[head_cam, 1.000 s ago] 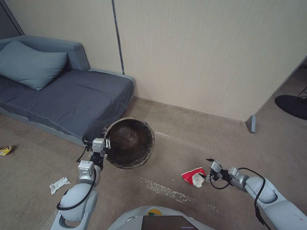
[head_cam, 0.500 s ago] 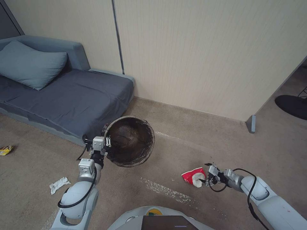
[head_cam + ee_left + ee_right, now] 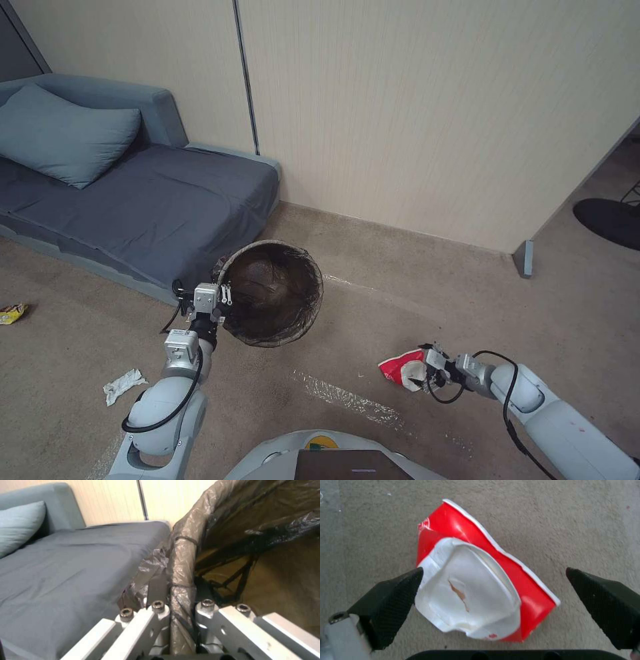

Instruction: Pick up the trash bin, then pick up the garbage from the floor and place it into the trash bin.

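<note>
Trash bin (image 3: 279, 293) hanging above the carpet (image 3: 347, 313) just off the near corner of the grey sofa (image 3: 147, 207), tipped so its dark-lined mouth is facing up toward the head camera. Left gripper (image 3: 222, 301) clamping the bin's rim, fingers (image 3: 156, 620) pressing together on either side of the bag-wrapped edge (image 3: 181, 580), liner plastic bunching between them. Left arm reaching forward from the robot's left shoulder, holding the bin clear of the floor.

Crushed red-and-white paper cup (image 3: 403, 369) lying on the carpet to the robot's right front, flattened, white inside turned toward the right wrist camera. Right gripper (image 3: 421, 371) sitting low at the cup, black fingertips (image 3: 391, 597) spread wide apart, one just touching or nearly touching the cup's white edge (image 3: 466, 590), the other standing off to the far side with bare carpet between. Cup not lifting, resting flat between the open jaws.

White crumpled scrap (image 3: 123, 385) lying on the floor beside the left arm; yellow wrapper (image 3: 12, 312) sitting at the far left edge near the sofa base.
</note>
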